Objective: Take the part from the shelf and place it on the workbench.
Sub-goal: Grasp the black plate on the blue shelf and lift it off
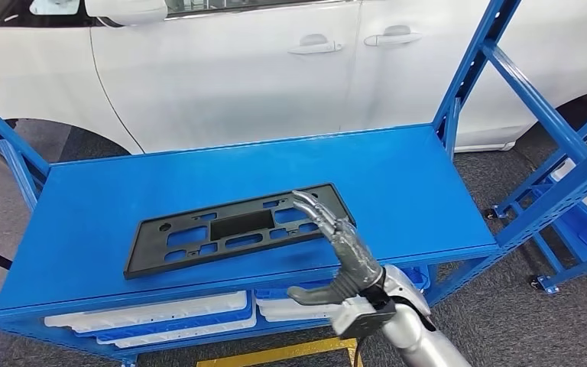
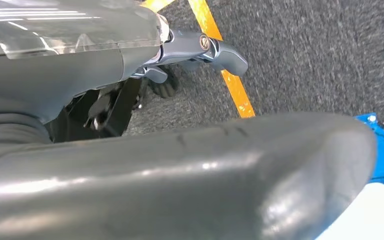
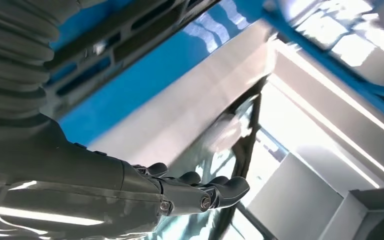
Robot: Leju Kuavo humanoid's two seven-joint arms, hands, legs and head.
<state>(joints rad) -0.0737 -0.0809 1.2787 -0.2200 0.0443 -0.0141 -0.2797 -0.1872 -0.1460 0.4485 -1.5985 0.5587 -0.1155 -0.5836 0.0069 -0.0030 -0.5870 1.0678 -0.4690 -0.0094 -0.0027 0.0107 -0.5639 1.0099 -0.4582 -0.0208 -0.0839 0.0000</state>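
The part [image 1: 237,228], a black slotted plate, lay flat on the blue shelf [image 1: 397,183]. The right hand [image 1: 340,256] hovered over its right end, fingers spread, holding nothing. The left hand [image 2: 200,47] hung above the floor [image 2: 305,55], open and empty.

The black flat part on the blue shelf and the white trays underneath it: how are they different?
The black part is dark, while the white trays are pale. The black part is a single flat panel pierced with cut-outs; the white trays are several, stacked, with no holes that I can see. The black part lies in the open on the top shelf, by the right hand; the white trays sit on the level below, partly hidden. Both lie flat.
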